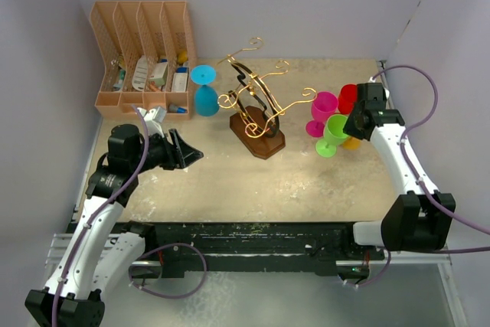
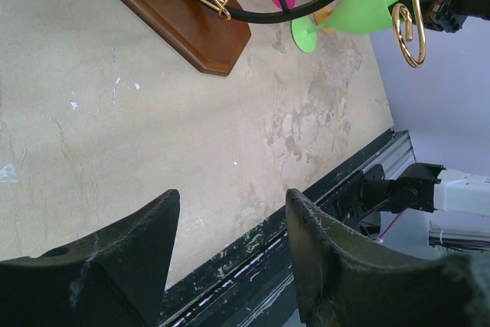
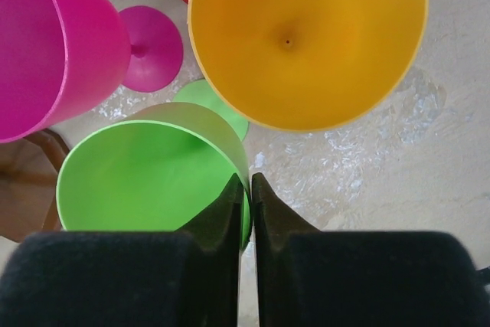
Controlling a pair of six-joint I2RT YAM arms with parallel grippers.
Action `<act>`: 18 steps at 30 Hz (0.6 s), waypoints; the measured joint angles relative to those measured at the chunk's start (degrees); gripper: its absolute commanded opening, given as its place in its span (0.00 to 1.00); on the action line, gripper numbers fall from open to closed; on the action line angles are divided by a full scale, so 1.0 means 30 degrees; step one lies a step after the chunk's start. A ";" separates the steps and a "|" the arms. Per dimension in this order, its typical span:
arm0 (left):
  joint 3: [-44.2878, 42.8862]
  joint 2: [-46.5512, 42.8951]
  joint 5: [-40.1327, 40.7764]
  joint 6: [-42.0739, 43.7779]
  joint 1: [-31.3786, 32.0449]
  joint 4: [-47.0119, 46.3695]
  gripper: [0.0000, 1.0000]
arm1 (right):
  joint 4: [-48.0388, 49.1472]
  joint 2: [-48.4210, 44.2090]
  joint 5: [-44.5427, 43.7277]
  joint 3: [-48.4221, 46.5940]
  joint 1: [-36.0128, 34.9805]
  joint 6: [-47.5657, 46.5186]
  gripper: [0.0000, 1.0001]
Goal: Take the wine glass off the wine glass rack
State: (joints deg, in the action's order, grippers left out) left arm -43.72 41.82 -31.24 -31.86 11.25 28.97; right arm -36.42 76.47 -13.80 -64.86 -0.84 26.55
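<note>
The near half of the bench [image 1: 230,189] lies bare from left to right, giving open approach to the wine glass rack [image 1: 256,112] from its near side, though its gold scroll arms spread out above the base. On its left, a blue wine glass [image 1: 204,91] fills the gap to the tan slotted organiser [image 1: 145,47]. On its right, a pink glass [image 1: 322,109], red glass [image 1: 348,97], green glass [image 1: 333,134] and orange glass [image 3: 306,36] crowd together, the right claw [image 3: 246,183] pinched on the green rim.
</note>
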 measured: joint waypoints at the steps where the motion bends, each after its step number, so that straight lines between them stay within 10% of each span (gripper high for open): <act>1: 0.0000 0.0007 0.0000 0.0000 0.0000 0.0007 0.61 | 0.0080 0.0015 0.0000 0.0000 0.0000 0.0036 0.27; 14: 0.0000 0.0255 0.0007 0.0000 0.0000 0.0007 0.61 | -0.1268 -0.1435 0.0459 -0.1654 0.0000 0.0007 0.75; 18: 0.0000 0.0321 0.0051 -0.0007 0.0000 0.0007 0.61 | -0.1676 -0.3264 0.3592 -0.4896 0.0029 -0.0131 0.67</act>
State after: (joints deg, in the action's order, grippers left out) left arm -43.72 42.78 -31.09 -31.88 11.25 28.99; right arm -41.45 66.67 -3.03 -79.55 -0.75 26.15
